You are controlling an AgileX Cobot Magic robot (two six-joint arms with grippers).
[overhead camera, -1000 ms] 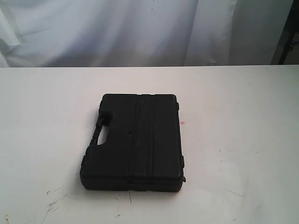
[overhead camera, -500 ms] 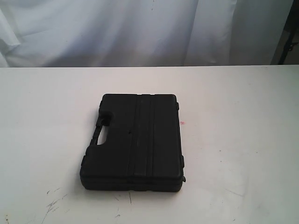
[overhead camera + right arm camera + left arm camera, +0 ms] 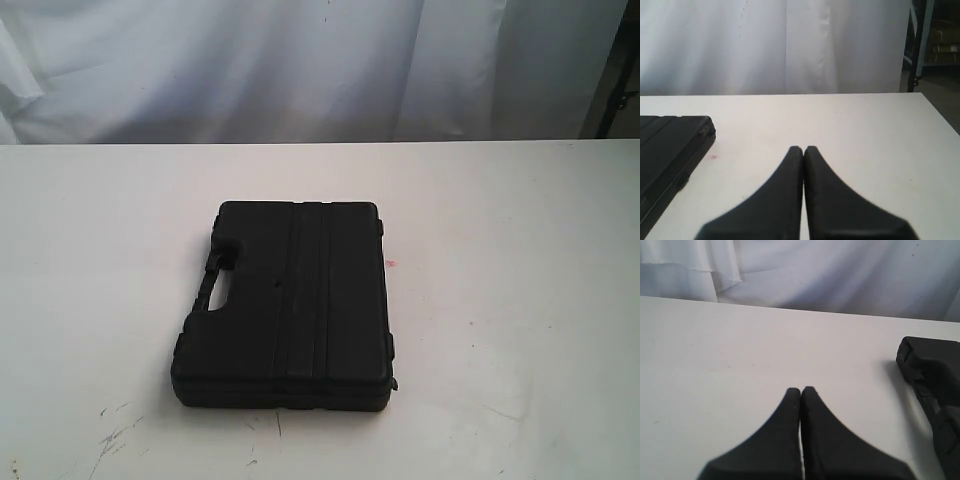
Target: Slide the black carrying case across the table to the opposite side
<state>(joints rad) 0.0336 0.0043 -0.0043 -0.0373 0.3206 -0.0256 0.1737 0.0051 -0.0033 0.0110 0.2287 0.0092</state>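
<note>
The rectangular black moulded-plastic carrying case (image 3: 285, 305) lay flat and closed near the middle of the large white flat desk (image 3: 520, 200). It sat somewhat closer to the near edge than to the far edge, with its handle facing the left edge. The left pincer (image 3: 801, 390) had its fingers pressed together on nothing and stood off the handle side. The right pincer (image 3: 803, 148) was likewise closed and empty, off the opposite side. Neither touched the case.

Probable faults:
- A push applied off-centre would likely turn the case rather than slide it straight.
- Closed tips meeting the low side wall too high could ride up onto the lid.
- Excess travel could carry the case past the desk edge.

Count: one case, one desk, two pincers, one small red speck (image 3: 391, 264) just beside the case.
</note>
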